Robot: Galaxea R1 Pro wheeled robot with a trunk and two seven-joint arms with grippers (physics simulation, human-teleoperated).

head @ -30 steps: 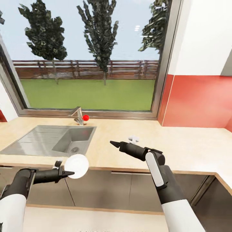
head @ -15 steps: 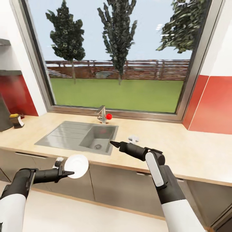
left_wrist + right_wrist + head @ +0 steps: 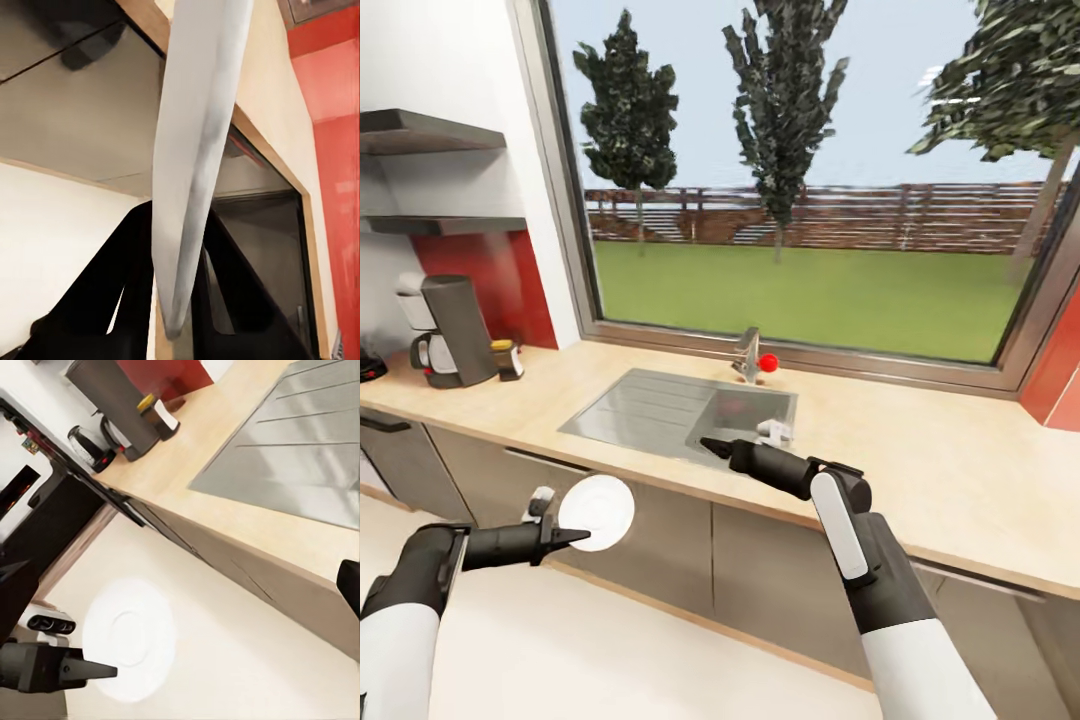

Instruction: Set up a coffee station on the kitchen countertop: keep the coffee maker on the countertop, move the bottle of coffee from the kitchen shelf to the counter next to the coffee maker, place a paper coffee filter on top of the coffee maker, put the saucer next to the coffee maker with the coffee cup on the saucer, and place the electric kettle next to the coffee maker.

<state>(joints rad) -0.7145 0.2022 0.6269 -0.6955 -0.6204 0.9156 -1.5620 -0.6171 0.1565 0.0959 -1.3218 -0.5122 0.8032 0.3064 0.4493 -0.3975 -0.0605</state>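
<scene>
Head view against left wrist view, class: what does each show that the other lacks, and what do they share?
Head view alone: the coffee maker on the countertop, the sink, the window, the right gripper and the saucer's round face.

Left wrist view alone: the saucer edge-on between the left gripper's fingers.

Shared: the saucer held in the left gripper, the countertop edge and dark cabinets below.

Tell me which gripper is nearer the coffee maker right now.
Left. The left gripper, shut on the saucer, hangs in front of the cabinets, right of the coffee maker. The right gripper sits farther right, at the sink's front edge.
</scene>
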